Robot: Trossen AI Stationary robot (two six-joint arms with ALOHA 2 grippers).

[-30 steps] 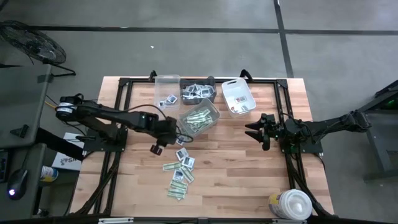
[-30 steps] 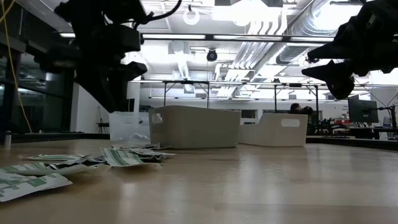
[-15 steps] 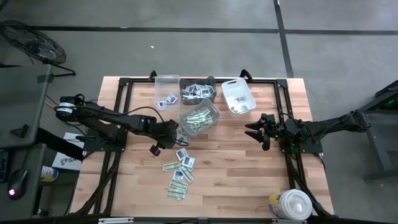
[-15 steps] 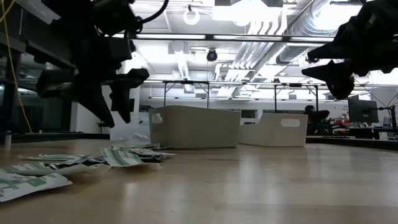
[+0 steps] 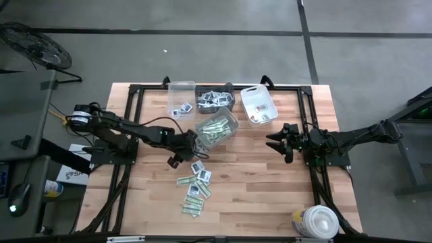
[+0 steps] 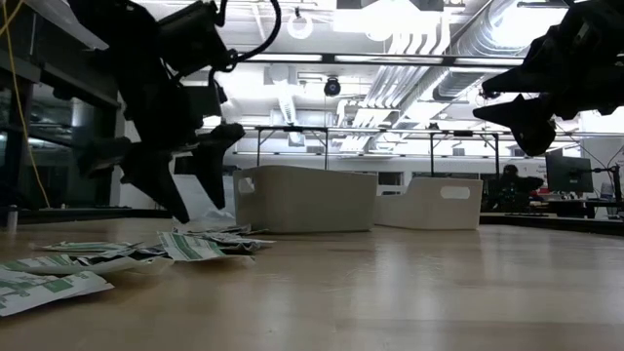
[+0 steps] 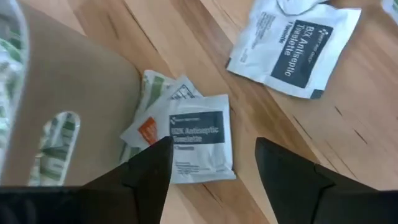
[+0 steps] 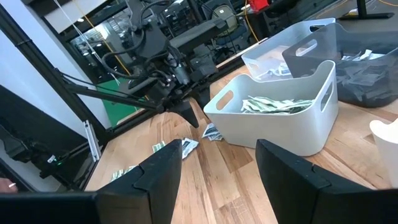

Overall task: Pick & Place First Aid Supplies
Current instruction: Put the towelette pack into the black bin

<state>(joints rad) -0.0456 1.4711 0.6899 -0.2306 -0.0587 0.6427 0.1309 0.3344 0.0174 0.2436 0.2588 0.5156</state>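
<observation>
Beside the bin of strips [image 5: 217, 129], left gripper [image 5: 183, 154] hangs low over the table [image 5: 256, 182], fingers apart, empty. Directly beneath it: one squarish white packet [image 7: 199, 144] atop two more, against the bin wall. Loose packets [image 5: 194, 189] lie scattered nearer the front edge. Right gripper [image 5: 277, 143]: half open, empty, raised over bare wood, well apart.
</observation>
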